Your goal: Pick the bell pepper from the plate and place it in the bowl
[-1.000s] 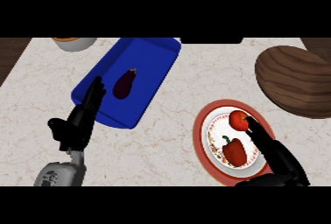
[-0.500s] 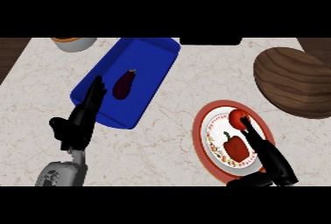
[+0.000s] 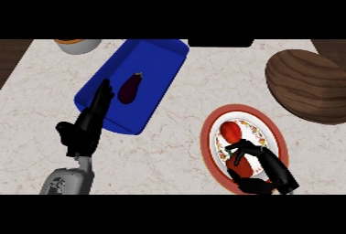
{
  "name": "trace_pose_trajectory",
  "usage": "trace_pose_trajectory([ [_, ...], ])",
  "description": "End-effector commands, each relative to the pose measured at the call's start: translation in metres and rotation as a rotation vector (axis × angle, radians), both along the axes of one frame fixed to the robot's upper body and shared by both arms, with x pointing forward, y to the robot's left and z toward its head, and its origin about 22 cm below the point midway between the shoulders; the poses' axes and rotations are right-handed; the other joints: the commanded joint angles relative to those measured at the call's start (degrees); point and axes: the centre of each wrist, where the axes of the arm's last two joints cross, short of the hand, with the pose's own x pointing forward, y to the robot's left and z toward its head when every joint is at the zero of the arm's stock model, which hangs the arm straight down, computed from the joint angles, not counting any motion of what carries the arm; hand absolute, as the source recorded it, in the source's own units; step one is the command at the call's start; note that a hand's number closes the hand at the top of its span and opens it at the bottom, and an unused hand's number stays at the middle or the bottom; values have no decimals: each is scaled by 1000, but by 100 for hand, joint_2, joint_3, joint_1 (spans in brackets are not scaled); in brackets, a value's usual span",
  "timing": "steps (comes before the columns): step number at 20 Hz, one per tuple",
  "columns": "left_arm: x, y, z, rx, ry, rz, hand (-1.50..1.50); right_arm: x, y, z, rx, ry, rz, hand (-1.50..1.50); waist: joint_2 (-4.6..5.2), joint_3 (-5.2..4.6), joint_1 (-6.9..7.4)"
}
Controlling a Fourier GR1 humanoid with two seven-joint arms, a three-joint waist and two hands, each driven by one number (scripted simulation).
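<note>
The red bell pepper (image 3: 243, 168) lies on the near half of the red-rimmed plate (image 3: 207, 141) at the lower right. My right hand (image 3: 272, 167) comes in from the lower edge with its fingers curled over the pepper's far side and its thumb at the near side, hiding part of it. A round red tomato (image 3: 231, 131) sits on the plate just beyond the hand. The brown wooden bowl (image 3: 307, 84) stands at the right edge, farther back than the plate. My left hand (image 3: 84, 129) rests open at the left, fingers up, next to the blue tray.
A blue tray (image 3: 159, 59) lies back left of the plate with a dark purple eggplant (image 3: 129, 88) in it. A white cup with an orange rim (image 3: 78, 45) stands at the far left corner. The dark wooden floor shows past the counter at the far left.
My right hand's fingers, stretched over the plate before, have drawn back and curled round the bell pepper. The left hand has not moved.
</note>
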Motion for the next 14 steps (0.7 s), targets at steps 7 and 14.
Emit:
trace_pose_trajectory([
  [7,1,14,6,-4,-11,0,0,9,-67,45,-167,-82,228,150,62,65,3],
  [14,0,20,-1,-17,10,9,0,-12,-67,85,-14,-331,266,150,54,60,-53],
])
